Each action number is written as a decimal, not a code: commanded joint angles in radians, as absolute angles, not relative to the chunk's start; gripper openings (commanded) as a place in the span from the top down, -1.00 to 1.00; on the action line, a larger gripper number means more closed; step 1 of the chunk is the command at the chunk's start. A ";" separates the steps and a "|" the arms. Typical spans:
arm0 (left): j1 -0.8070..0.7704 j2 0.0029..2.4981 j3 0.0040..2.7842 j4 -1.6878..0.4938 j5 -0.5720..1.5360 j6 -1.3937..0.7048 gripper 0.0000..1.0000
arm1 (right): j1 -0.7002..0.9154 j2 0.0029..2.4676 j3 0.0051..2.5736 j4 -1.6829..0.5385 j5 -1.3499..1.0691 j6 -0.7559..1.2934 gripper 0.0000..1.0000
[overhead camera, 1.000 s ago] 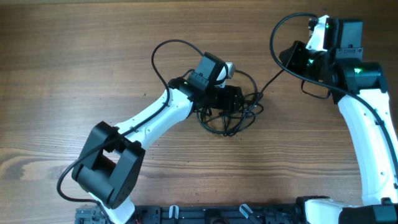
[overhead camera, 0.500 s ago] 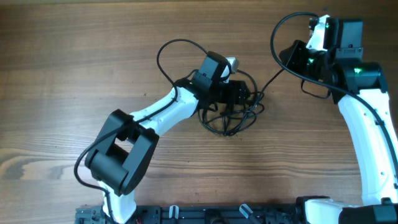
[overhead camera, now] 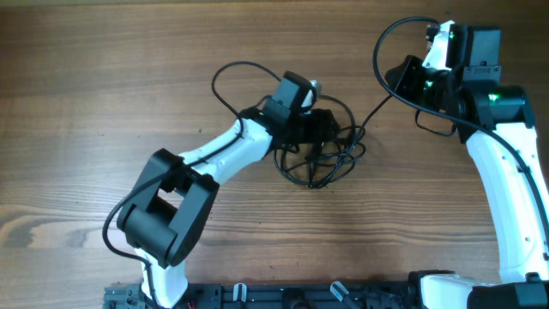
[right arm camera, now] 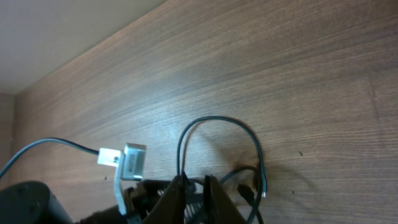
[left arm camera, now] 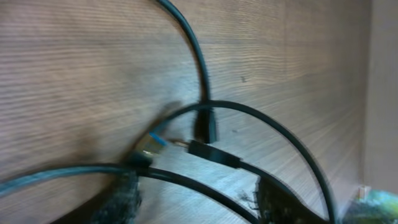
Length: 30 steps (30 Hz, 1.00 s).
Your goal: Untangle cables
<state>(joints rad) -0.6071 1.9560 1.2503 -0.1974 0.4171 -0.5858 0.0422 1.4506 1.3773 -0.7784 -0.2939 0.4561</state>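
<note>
Beneath left end effector (overhead camera: 329, 129): cables (overhead camera: 319, 161) lie betw. wide-apart fingers.

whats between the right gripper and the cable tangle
In the overhead view, one thin black strand runs from the cable tangle up toward the right gripper; otherwise that stretch is bare wooden table.

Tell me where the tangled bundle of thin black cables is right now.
In the overhead view the cable bundle lies on the wooden table near centre, under the left gripper, left of the right arm.
</note>
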 commanded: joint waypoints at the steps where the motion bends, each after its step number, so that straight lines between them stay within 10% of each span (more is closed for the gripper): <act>1: -0.494 1.969 1.255 -0.215 0.487 -0.481 -0.41 | 0.039 1.434 1.405 -0.778 -0.295 0.471 0.91; 8: -0.364 1.969 1.266 -0.126 0.901 -0.348 -0.42 | 0.039 1.434 1.405 -0.779 -0.295 0.471 0.91; 17: -0.482 1.969 1.263 -0.331 0.630 0.261 -0.36 | 0.040 1.434 1.405 -0.781 -0.295 0.470 0.92; 30: -0.582 2.009 1.262 -0.277 0.630 0.419 -0.25 | 0.040 1.434 1.405 -0.787 -0.295 0.463 0.91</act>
